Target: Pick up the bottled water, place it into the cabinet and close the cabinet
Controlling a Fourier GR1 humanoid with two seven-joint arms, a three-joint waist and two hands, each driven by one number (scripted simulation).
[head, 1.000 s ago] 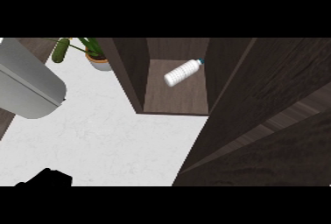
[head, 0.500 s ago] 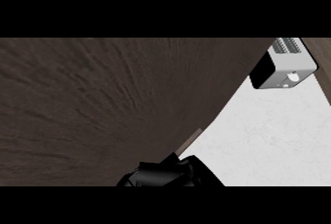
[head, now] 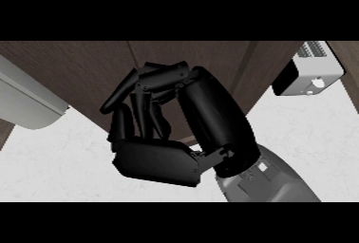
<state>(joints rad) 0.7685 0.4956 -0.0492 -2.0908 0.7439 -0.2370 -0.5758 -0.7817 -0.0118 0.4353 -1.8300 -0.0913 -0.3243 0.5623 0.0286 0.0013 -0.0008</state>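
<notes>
My right hand [head: 155, 162] fills the middle of the head view, its grey forearm [head: 263, 182] coming in from the lower right. Its fingers [head: 144, 102] point left, strongly curled, and rest against the dark wood cabinet front [head: 77, 71]; they hold nothing. The cabinet shows only flat door panels with narrow seams between them. No bottled water can be seen; the doors and the hand cover where it lay. My left hand does not show.
A white and black toaster [head: 308, 76] stands on the pale marbled counter [head: 56, 166] at the upper right. A large grey rounded object [head: 24, 102] juts in at the left edge.
A second ago the cabinet stood open with the bottle lying on its shelf. The door then swept across the view; now door panels cover the shelf and my right hand is raised against them.
</notes>
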